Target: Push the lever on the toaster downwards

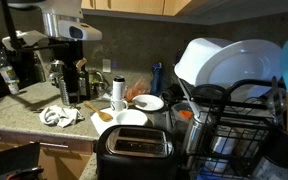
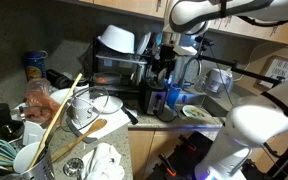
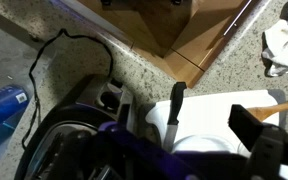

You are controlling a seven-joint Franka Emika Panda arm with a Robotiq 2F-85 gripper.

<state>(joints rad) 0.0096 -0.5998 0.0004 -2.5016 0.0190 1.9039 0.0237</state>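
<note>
Cramped kitchen, speckled granite counter (image 1: pixel 9 128), stuff crammed everywhere. The toaster (image 1: pixel 134 150) is parked at the counter's front edge, at 6 o'clock in an exterior view. The rack (image 1: pixel 239 110) full of white dishes is off toward 3, and a plate (image 1: pixel 124 118) sits just behind the toaster toward 12. The wrist view catches its dark rounded body low at 7 o'clock, near a black-handled knife (image 3: pixel 176 102) lying on the edge of a white cutting board.

The gripper (image 2: pixel 164 62) hangs above the clutter and isn't touching the toaster. The fingers are spread wide open.

Handling-wise, I'd guess a hard, rigid shell with decent weight, nothing delicate. Smooth granite could still let it skid or rock if the push goes in sideways, and the shiny slotted top looks slick, so I wouldn't brace there. There's really nothing to grab here. You put a fingertip on top of the lever tab and press straight down, and I'd expect spring resistance until it latches. I can pick out the lever in the wrist view and the other exterior view. It's on a narrow end.

The toaster stands upright with its slots facing up. Its long axis runs 9 to 3 across that exterior view, with a broad side toward the camera. So the lever travel should be vertical, square to that axis.
</note>
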